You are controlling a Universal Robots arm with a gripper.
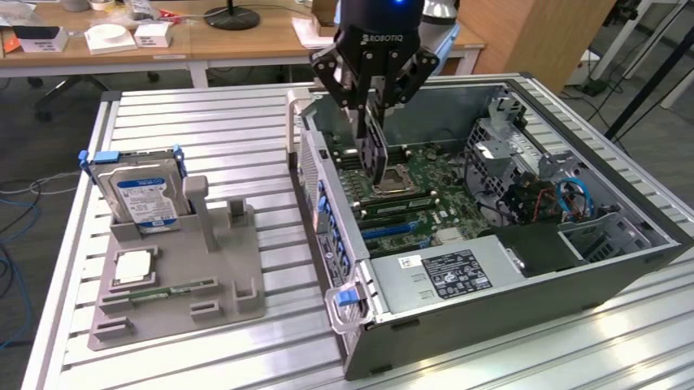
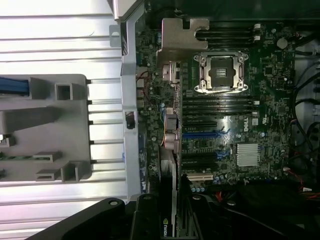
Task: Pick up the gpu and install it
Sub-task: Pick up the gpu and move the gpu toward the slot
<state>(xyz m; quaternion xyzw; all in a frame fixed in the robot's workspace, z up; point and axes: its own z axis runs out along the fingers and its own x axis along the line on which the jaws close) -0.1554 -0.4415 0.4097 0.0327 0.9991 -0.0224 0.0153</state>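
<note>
Gripper (image 1: pixel 375 97) is clenched on the gpu (image 1: pixel 375 150), pinching its upper long edge so the card hangs roughly level, silvery bracket (image 2: pixel 182 35) at the far end. It's inside the open case (image 1: pixel 607 268), over the motherboard (image 1: pixel 434 207), close to the case wall with the blue latches. Lower edge is still well above the board; no contact there. Not in a slot, so install isn't done. Hard drive (image 1: pixel 143 195) sits in the grey fixture (image 1: pixel 233 296) outside the case, not the target.
</note>
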